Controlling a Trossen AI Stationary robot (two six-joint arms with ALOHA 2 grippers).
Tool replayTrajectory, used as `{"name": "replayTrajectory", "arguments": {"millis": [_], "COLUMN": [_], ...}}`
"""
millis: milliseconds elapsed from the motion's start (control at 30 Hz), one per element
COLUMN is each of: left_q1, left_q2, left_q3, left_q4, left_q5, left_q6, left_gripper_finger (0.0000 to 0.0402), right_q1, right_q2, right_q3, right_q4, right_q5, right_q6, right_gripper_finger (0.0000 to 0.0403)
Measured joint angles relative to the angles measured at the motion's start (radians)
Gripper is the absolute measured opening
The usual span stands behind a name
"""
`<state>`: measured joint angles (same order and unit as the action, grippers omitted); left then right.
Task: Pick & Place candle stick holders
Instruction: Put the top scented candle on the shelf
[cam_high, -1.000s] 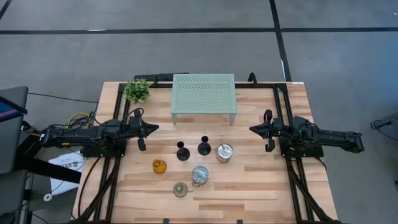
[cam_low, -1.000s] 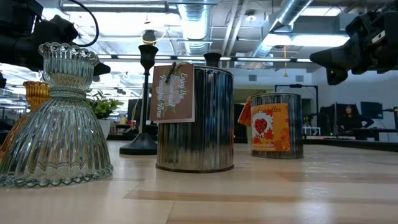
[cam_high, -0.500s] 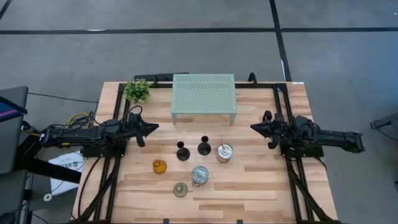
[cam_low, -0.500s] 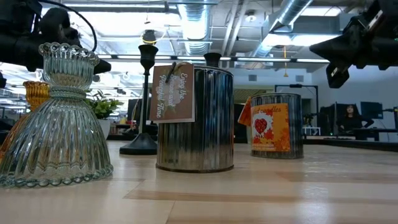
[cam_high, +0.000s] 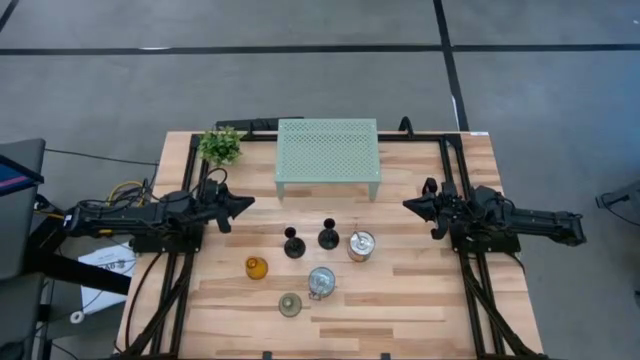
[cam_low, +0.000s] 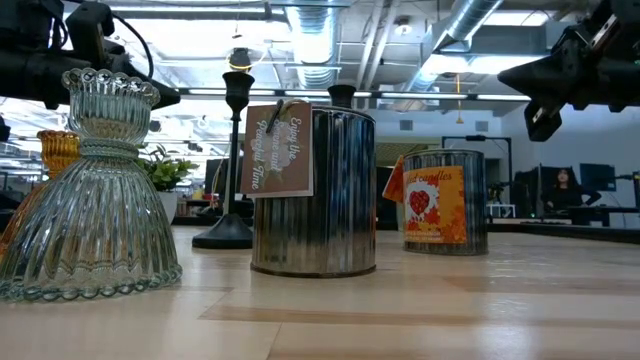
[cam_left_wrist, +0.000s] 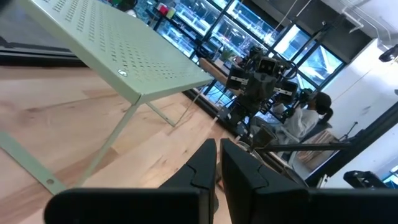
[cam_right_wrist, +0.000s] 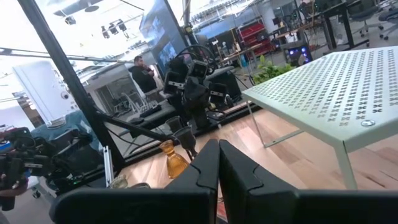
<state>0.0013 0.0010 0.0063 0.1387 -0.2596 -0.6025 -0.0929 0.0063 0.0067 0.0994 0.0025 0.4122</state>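
Six holders stand on the wooden table: two slim black stemmed ones, two silvery jars, an amber glass one and a pale green glass one. Each rests on its base. My left gripper hovers left of the group, fingers shut and empty, as its wrist view shows. My right gripper hovers to the group's right, also shut and empty. Both are above table height in the low view.
A pale green perforated metal shelf stands on thin legs at the table's far middle. A small green potted plant sits at the far left. Bare table lies between each gripper and the holders. People show in the room beyond.
Both grippers have rolled about their wrists while staying over the same spots. The right gripper has risen slightly in the low view. The holders have not moved.
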Motion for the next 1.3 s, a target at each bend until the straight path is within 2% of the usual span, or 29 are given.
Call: {"name": "replayTrajectory", "arguments": {"millis": [367, 500, 600, 767, 1000, 1133, 1300], "left_q1": [0.000, 0.000, 0.000, 0.000, 0.000, 0.000, 0.000], "left_q2": [0.010, 0.035, 0.057, 0.089, 0.119, 0.126, 0.126], "left_q3": [0.000, 0.000, 0.000, 0.000, 0.000, 0.000, 0.000], "left_q4": [0.001, 0.005, 0.011, 0.027, 0.046, 0.050, 0.058], "left_q5": [-0.002, -0.056, -0.089, -0.092, -0.111, -0.114, -0.114], "left_q6": [-0.005, -0.005, 0.000, 0.000, -0.004, -0.004, -0.004], "left_gripper_finger": [0.0021, 0.0009, 0.0005, 0.0007, 0.0008, 0.0007, 0.0005], "right_q1": [-0.002, -0.001, -0.001, -0.001, 0.001, 0.016, 0.047], "right_q2": [0.000, 0.000, 0.001, 0.041, 0.249, 0.414, 0.615], "right_q3": [0.000, 0.000, 0.013, 0.110, 0.296, 0.376, 0.465], "right_q4": [0.010, 0.009, -0.020, -0.123, -0.354, -0.366, -0.367], "right_q5": [0.028, 0.028, 0.076, 0.135, 0.155, 0.149, 0.093], "right_q6": [0.044, 0.068, 0.068, 0.068, 0.091, 0.095, 0.140], "right_gripper_finger": [0.0000, 0.0000, 0.0000, 0.0000, 0.0000, 0.0000, 0.0000]}}
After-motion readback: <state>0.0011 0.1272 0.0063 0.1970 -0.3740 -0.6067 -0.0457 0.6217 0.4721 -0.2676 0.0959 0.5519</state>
